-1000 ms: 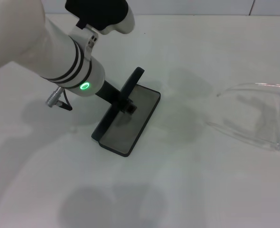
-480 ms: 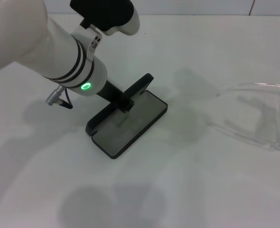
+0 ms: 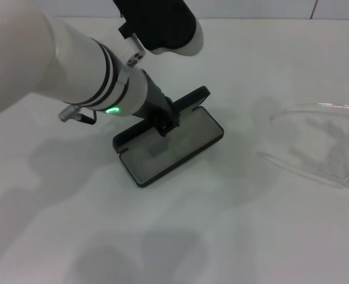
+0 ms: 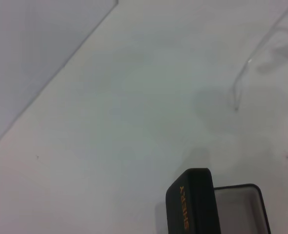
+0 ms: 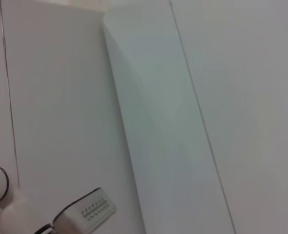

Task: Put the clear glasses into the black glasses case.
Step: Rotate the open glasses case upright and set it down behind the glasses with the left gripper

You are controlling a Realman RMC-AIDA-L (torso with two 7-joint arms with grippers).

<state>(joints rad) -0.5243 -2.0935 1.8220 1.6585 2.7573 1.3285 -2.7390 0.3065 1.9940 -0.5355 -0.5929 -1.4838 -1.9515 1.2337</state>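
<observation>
Reading orange "SHERY" on black glasses case (image 4: 191, 204) lid; left claw (image 3: 162, 125) seemingly clamped on lid.

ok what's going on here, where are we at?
The left claw is at the black glasses case, gripping its raised lid; the case is held open just above the white table, grey lining showing and nothing inside. The clear glasses lie untouched off to the robot's right, apart from the case. The right arm isn't over the work area, so the glasses have not yet been picked up.
</observation>
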